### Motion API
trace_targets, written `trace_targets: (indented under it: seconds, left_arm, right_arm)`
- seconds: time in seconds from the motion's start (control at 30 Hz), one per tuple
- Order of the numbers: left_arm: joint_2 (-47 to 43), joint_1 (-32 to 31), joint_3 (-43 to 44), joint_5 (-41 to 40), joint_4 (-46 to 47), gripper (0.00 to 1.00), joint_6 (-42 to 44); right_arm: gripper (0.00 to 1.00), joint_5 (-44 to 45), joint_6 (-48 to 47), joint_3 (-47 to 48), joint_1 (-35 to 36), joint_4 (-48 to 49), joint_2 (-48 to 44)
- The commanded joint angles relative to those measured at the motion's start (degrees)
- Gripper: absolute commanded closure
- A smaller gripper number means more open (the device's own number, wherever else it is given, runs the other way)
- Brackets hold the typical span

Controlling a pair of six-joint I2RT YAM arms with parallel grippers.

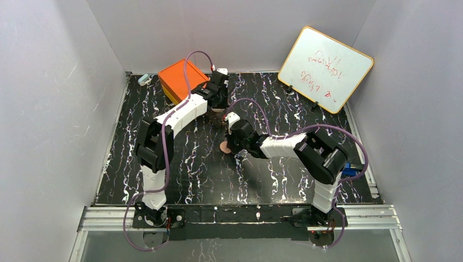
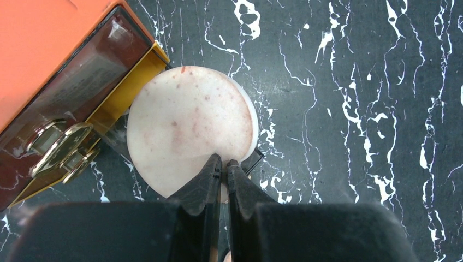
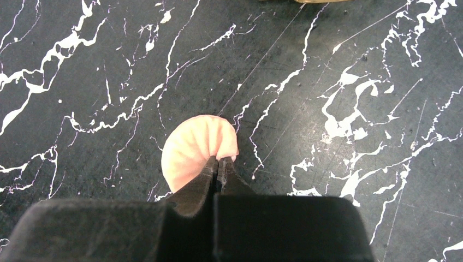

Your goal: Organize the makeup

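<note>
Right gripper [image 3: 218,166] is pinching the soft peach disc [image 3: 191,147] at 5 o'clock mid-table, puckering it; left gripper [image 2: 224,164] is nipping the pale disc [image 2: 185,125] at 6 o'clock, beside the orange box [image 2: 43,43]

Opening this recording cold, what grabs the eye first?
The bright orange box at back left and the scribbled whiteboard leaning at back right stand out. At centre, the left hand pinches a pale stained disc beside that box, while the right hand pinches a peach disc.

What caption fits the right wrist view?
Right end effector pinches the edge of a ribbed peach-pink disc over the black marbled table.
</note>
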Motion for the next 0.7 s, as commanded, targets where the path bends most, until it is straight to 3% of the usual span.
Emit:
trace_targets:
  seconds: [0.0, 0.67]
  left_arm:
    - [0.44, 1.0, 0.45, 0.15, 2.04, 1.0, -2.06]
    - [3.05, 4.78, -6.09, 2.67, 6.08, 1.0, -10.22]
  right_arm:
    - [0.99, 1.66, -1.19, -1.46, 0.17, -2.39, -2.01]
    - [0.99, 2.12, -1.45, -2.09, -0.35, -2.5, -2.23]
